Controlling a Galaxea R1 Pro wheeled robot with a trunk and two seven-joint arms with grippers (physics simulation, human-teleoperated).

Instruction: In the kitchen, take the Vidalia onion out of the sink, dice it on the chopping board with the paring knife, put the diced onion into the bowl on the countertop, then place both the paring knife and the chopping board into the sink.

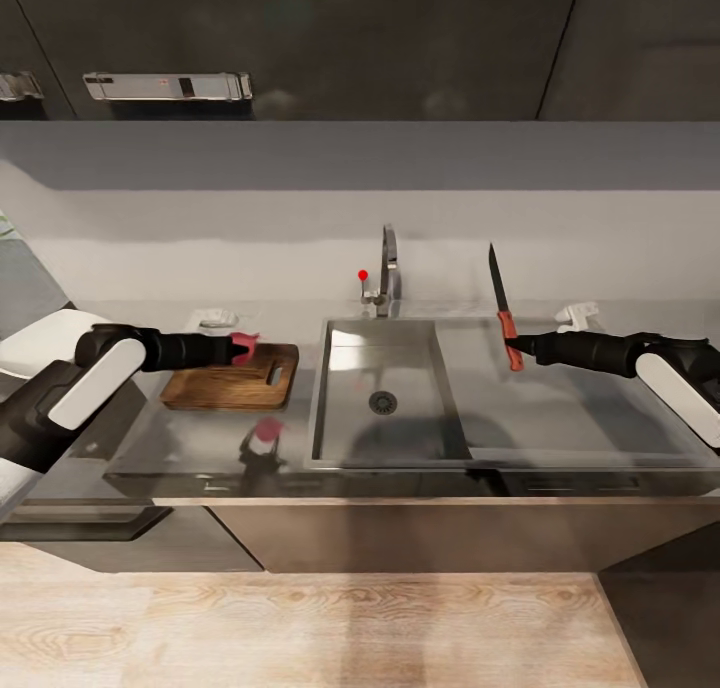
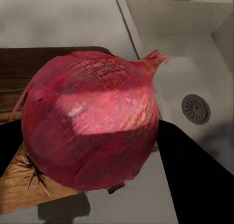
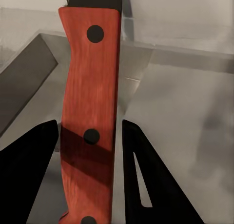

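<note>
My left gripper [image 1: 240,348] clamps the round, papery red onion [image 2: 90,124] above the grained wooden board [image 1: 232,378], while my right gripper [image 1: 512,348] pinches the knife [image 1: 503,308] upright by its riveted reddish handle beside the steel sink [image 1: 385,398].

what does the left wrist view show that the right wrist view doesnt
Left wrist view alone: the red onion held between the left gripper's dark fingers, above the wooden chopping board, with the sink drain beyond. Right wrist view alone: the paring knife, its reddish handle with dark rivets clamped in the right gripper, over the steel drainboard. Both share: a part of the sink basin.
</note>
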